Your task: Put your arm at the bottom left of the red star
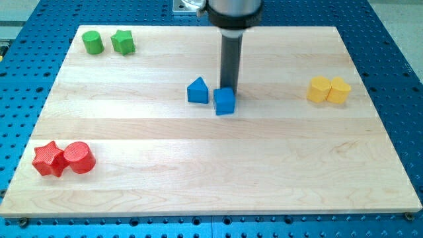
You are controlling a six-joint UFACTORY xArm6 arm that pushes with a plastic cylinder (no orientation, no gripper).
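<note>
The rod's tip [229, 88] — no jaws to open or close — sits behind the blue cube [225, 101]; the red wooden star [48, 158] lies far toward the view's bottom left.

My tip [230, 88] sits just behind the blue cube [225, 101], well apart from the red star [48, 158]

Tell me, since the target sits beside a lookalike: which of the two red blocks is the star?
The red star is the one at the view's left, touching the round red cylinder on its right. My tip is far off, just behind the blue cube.
</note>
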